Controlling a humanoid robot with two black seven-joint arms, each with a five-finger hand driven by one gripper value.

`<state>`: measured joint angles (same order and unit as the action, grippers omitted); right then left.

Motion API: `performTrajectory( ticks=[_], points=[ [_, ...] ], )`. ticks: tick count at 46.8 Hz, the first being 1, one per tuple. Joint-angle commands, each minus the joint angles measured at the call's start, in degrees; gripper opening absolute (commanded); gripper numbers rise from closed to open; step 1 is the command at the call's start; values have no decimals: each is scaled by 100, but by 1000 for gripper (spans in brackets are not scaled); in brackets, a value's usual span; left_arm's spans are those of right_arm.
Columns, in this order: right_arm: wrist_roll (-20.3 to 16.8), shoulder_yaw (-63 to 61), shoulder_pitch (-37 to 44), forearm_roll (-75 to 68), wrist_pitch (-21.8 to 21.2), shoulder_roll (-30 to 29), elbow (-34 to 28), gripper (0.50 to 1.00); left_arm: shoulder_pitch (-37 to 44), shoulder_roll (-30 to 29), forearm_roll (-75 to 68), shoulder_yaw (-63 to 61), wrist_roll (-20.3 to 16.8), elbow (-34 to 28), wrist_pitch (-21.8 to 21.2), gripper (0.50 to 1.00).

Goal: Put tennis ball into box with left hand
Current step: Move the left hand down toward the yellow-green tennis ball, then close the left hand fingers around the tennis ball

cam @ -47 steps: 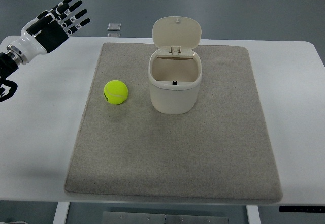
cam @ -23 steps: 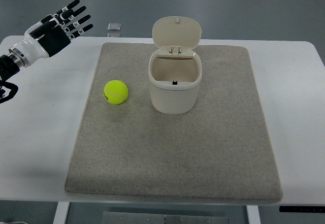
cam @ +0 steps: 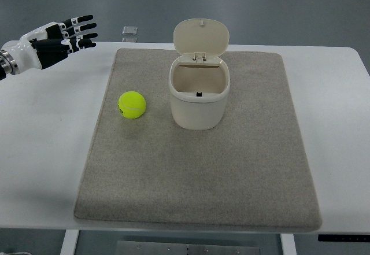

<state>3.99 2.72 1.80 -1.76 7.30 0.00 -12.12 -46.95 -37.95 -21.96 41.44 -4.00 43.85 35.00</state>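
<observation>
Left hand [cam: 49,37] empty, fingers spread; fuzzy yellow-green tennis ball [cam: 132,104] beside lid-up cream box [cam: 198,96].

The left robot hand [cam: 55,36] hangs over the far left corner of the desk [cam: 46,151], its fingers stretched flat and holding nothing. Between it and the tennis ball [cam: 132,104], which lies toward 4 o'clock from it on the grey mat [cam: 196,174], nothing stands in the way. All around the ball the mat is bare, except at 3 o'clock, where the box [cam: 198,99] stands near it. The mouth of the box is open from above, but the raised lid [cam: 201,37] blocks its 12 o'clock side. A small grey thing [cam: 130,30] lies beyond the far edge of the desk.
</observation>
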Motion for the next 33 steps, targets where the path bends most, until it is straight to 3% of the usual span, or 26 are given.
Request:
performTrajectory(
  ticks=[1,6,13,24,33],
  points=[
    [6,0,-4,0,0,0,-1,901,-43,-98,-931,4,-206,62,0,990],
    [6,0,-4,0,0,0,-1,901,-95,-107,-2196,13,-425,167,0,990],
    [-3,0,-4,0,0,0,-1,901,-130,-195,-3331,4,-1084,378,0,990],
    [-3,0,-4,0,0,0,-1,901,-52,-379,-4878,-101,-1744,1238,0,990],
    [-3,0,-4,0,0,0,-1,901,72,-450,-6214,-198,-1999,1881,-661,990]
  ],
)
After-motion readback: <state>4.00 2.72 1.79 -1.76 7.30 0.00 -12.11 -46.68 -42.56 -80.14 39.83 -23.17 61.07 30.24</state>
